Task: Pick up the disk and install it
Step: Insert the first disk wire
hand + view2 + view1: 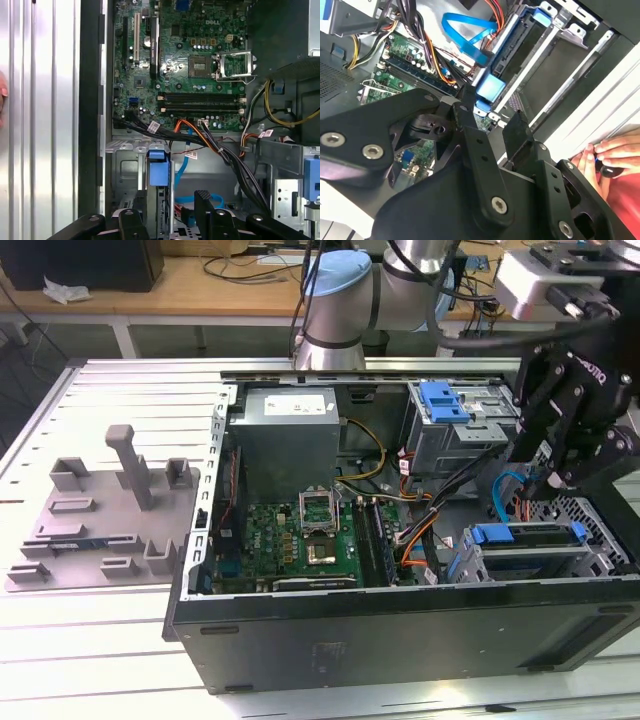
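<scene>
The disk (525, 536) stands on edge in the grey drive cage (600, 530) at the lower right of the open computer case, showing its blue rail bracket and a silver edge. My gripper (545, 485) hangs just above it, open and holding nothing. In both wrist views the two black fingers straddle the blue end of the disk's bracket (490, 90) (157, 170) without gripping it. The gripper (490, 112) (167, 205) has a clear gap between its fingers. Blue ribbon cable (467, 35) loops beside the cage.
The case holds a motherboard (300, 540), a power supply (290, 430), bundled cables (420, 530) and an upper cage with a blue latch (445, 400). A grey fixture (100, 510) lies at the exterior view's left. A person's hand (605, 155) rests near the case.
</scene>
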You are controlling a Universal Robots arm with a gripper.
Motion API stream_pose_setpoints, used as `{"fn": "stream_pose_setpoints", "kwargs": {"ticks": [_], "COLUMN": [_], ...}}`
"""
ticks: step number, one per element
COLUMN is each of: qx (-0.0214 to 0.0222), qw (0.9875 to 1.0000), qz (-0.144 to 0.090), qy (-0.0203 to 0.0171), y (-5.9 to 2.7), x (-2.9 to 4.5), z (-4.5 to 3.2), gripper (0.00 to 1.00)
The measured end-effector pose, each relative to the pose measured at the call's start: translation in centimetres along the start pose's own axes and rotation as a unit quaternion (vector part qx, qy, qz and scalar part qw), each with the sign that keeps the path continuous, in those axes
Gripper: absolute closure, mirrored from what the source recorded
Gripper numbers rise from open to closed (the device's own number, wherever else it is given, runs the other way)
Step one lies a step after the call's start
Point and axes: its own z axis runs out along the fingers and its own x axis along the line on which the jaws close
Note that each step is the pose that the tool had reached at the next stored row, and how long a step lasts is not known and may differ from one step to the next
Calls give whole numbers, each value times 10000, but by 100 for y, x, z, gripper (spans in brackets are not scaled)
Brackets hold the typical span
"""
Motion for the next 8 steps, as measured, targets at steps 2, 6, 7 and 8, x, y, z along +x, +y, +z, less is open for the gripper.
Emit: {"fn": "stream_pose_setpoints", "kwargs": {"ticks": [2, 6, 7, 8], "qx": [-3, -8, -9, -10], "qw": [10000, 9997, 9996, 9995], "qz": [1, 4, 4, 5], "qy": [90, 251, 293, 322], "y": [-1, -1, -1, -1], "x": [-74, -198, -229, -250], "z": [1, 2, 1, 1], "gripper": [49, 49, 49, 49]}}
